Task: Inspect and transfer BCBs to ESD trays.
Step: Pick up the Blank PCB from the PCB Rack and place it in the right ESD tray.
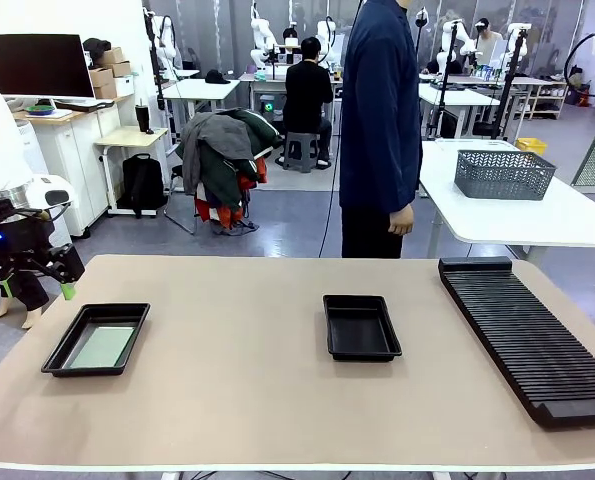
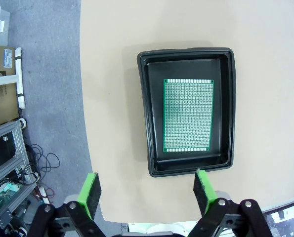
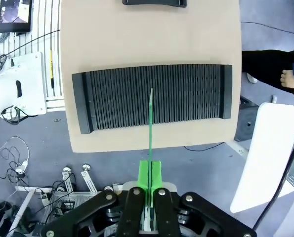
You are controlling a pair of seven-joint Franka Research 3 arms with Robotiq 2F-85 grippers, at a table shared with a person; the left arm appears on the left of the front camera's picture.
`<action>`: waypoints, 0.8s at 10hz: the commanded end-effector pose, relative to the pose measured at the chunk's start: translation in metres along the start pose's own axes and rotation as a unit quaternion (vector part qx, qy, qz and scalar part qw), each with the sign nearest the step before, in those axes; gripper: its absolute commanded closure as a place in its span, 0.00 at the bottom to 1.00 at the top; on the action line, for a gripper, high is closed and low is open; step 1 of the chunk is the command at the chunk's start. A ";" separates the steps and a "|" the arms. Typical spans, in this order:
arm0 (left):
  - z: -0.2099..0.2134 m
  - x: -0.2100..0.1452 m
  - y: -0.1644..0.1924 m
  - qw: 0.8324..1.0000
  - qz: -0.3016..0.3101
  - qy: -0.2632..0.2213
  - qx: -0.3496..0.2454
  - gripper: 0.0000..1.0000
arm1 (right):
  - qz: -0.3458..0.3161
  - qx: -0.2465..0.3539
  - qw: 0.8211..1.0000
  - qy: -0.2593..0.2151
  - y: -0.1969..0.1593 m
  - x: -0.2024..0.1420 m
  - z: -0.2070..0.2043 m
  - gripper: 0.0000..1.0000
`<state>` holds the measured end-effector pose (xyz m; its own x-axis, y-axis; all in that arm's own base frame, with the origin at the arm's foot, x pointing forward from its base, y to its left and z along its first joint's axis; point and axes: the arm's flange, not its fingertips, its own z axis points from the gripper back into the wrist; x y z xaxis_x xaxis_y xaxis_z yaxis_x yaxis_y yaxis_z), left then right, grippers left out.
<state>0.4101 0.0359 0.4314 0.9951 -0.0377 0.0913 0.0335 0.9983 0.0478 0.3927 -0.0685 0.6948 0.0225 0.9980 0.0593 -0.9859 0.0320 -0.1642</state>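
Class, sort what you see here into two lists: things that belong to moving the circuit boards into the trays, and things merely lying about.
Belongs to the job:
BCB lying in the left ESD tray; empty middle ESD tray; second BCB, edge-on in the right gripper's shut jaws; probably the black slotted rack.

Lying about:
grey wire basket; heap of jackets; monitor.

Lab/workshop floor: rows of white benches [image 1: 577, 215], monitor [image 1: 35, 65], stacked cardboard boxes [image 1: 110, 72], loose floor cables [image 2: 43, 158].
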 end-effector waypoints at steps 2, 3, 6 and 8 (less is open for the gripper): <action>0.000 0.000 0.000 1.000 -0.004 0.000 0.000 0.00 | 0.000 0.000 1.000 0.000 0.000 0.000 0.000 1.00; 0.000 0.000 0.000 1.000 -0.004 0.000 0.000 0.00 | 0.000 0.000 1.000 0.000 0.000 0.000 0.000 1.00; 0.000 0.000 0.000 1.000 -0.004 0.000 0.000 0.00 | 0.000 0.000 1.000 0.000 0.000 0.000 0.000 1.00; 0.000 0.000 0.000 1.000 -0.004 0.000 0.000 0.00 | 0.000 0.000 1.000 0.000 0.000 0.000 0.000 1.00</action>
<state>0.4101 0.0359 0.4314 0.9951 -0.0377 0.0913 0.0335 0.9983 0.0478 0.3938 -0.0686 0.6964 0.0166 0.9977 0.0651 -0.9857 0.0272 -0.1665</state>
